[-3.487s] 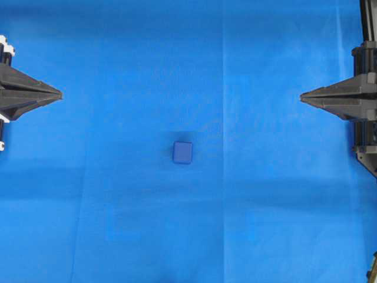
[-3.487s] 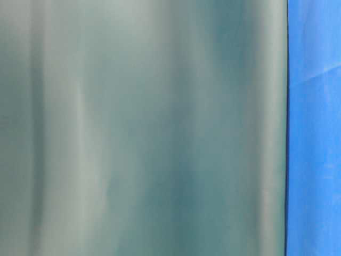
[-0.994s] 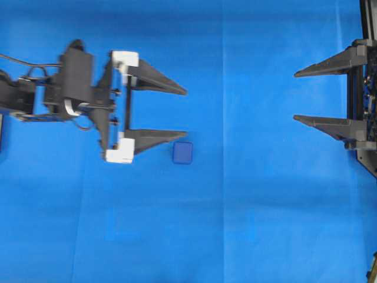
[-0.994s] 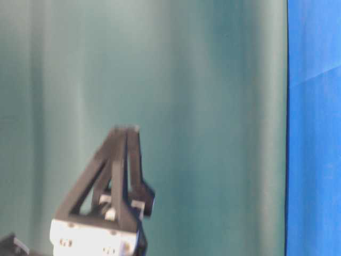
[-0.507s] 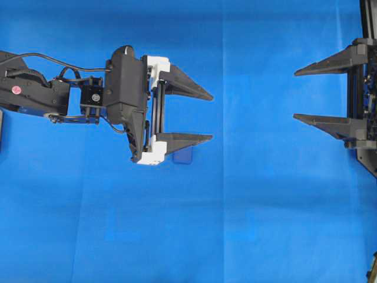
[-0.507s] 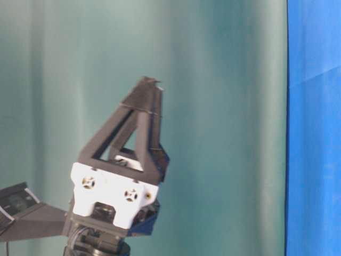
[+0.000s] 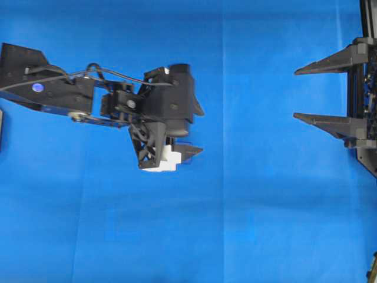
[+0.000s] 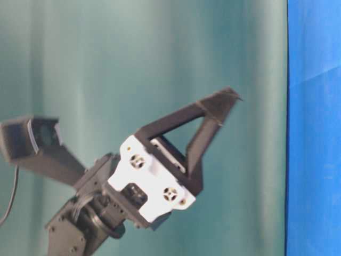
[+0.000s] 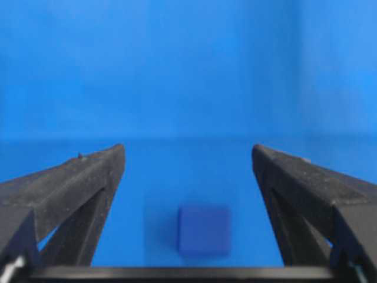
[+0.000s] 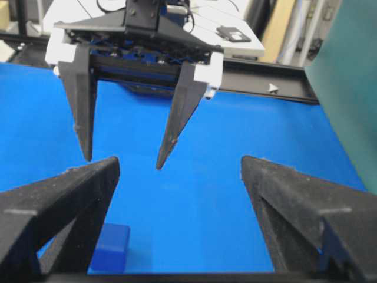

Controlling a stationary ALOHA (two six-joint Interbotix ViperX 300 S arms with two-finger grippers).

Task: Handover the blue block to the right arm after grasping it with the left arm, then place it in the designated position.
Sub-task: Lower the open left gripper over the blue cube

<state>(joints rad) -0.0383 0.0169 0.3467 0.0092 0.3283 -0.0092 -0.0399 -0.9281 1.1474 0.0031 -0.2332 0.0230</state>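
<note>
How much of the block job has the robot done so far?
Nothing is finished yet. The blue block lies on the blue cloth, unheld. In hand: the left gripper hangs above it, jaws open either side. Left: grab it, pass it to the open right gripper, then place it.

Overhead view: straight down on blue cloth (image 7: 247,224), wide, both arms in frame. Table-level view: low, close, faces teal backdrop (image 8: 160,53); left claw (image 8: 213,114) fills frame, blurred. Left wrist view: looks out between own fingers, down at cloth, near blue block (image 9: 204,230). Right wrist view: faces across surface; shares block and left claw with overhead.
</note>
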